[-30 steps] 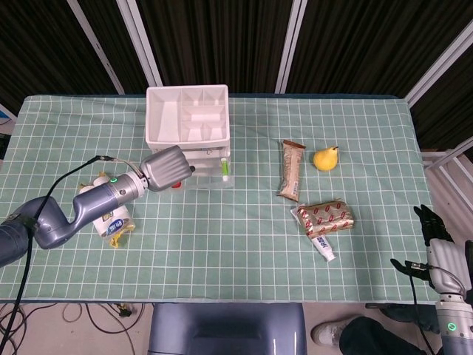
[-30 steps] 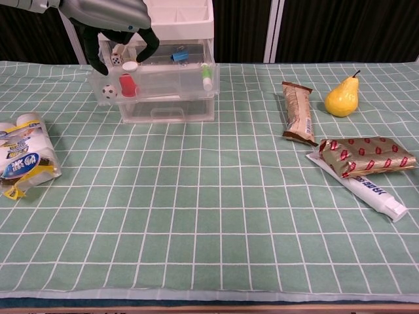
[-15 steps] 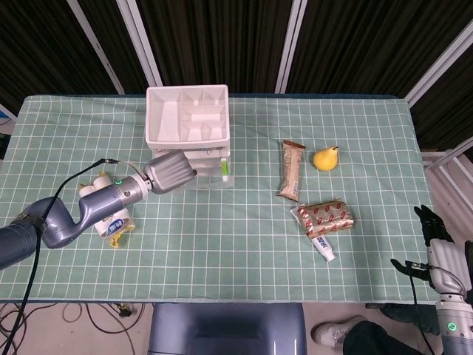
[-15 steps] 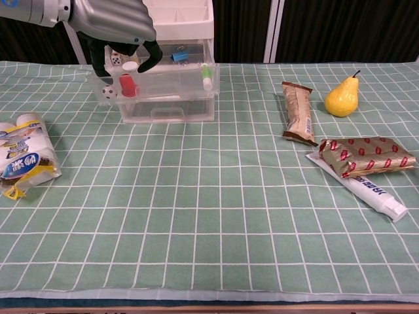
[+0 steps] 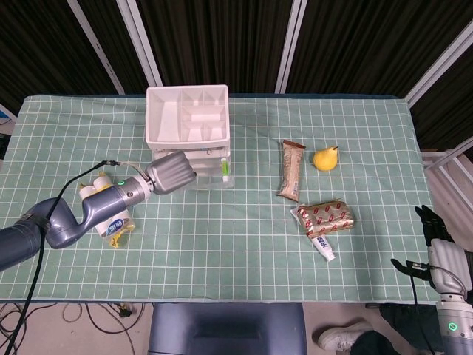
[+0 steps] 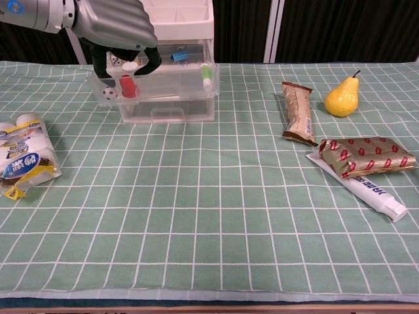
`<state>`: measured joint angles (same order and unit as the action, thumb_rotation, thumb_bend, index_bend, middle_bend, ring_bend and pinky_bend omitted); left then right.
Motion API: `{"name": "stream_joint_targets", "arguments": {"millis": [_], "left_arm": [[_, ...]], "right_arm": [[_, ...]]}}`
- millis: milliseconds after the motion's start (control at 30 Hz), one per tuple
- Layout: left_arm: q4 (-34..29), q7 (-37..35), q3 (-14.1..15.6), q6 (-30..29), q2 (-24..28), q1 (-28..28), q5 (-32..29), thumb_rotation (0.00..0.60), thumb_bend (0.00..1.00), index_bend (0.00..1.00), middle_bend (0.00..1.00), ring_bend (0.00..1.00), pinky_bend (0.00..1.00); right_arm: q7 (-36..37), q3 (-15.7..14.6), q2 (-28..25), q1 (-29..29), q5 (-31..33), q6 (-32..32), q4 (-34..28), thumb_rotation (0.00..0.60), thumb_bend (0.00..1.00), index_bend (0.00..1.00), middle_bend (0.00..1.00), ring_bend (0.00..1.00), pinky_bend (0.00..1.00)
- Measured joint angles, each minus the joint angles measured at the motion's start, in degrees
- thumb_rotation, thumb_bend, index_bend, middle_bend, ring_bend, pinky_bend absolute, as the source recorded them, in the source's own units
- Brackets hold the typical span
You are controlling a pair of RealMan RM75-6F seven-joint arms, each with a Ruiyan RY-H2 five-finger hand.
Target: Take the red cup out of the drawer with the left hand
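Note:
The red cup (image 6: 128, 85) stands in the left part of the pulled-out clear drawer (image 6: 171, 80) of the white organizer (image 5: 187, 124). My left hand (image 6: 116, 29) hovers right over it, fingers (image 6: 153, 60) curled down on either side of the cup, nothing held. In the head view the left hand (image 5: 173, 173) covers the cup. My right hand (image 5: 436, 255) hangs off the table at the lower right, fingers apart and holding nothing.
The drawer also holds a small ball (image 6: 109, 93), a die (image 6: 116, 60), a blue clip (image 6: 178, 56) and a green-capped tube (image 6: 207, 75). A tissue pack (image 6: 23, 159) lies left. A snack bar (image 6: 298, 112), pear (image 6: 343, 96), red wrapper (image 6: 365, 156) and toothpaste (image 6: 368, 190) lie right.
My left hand has come lower and slightly right over the drawer, its fingers now reaching down around the red cup. The right hand has stayed still.

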<state>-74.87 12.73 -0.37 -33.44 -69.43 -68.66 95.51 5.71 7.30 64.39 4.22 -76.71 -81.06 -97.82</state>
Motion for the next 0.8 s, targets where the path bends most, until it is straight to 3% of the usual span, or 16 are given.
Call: {"name": "stream_joint_targets", "arguments": {"millis": [267, 800], "left_arm": [[-0.46, 0.92, 0.26, 0.59, 0.11, 0.13, -1.01, 0.6, 0.33, 0.58, 1.0, 1.0, 1.0], [-1.75, 2.18, -1.2, -1.6, 1.48, 0.39, -2.31, 0.6, 0.34, 0.59, 1.0, 1.0, 1.0]], "right_arm": [[0.04, -0.06, 0.0, -0.05, -0.07, 0.0, -0.03, 0.6, 0.07, 0.0, 0.0, 0.0, 0.23], [0.31, -0.12, -0.03, -0.12, -0.26, -0.04, 0.03, 0.6, 0.06, 0.0, 0.0, 0.0, 0.23]]}}
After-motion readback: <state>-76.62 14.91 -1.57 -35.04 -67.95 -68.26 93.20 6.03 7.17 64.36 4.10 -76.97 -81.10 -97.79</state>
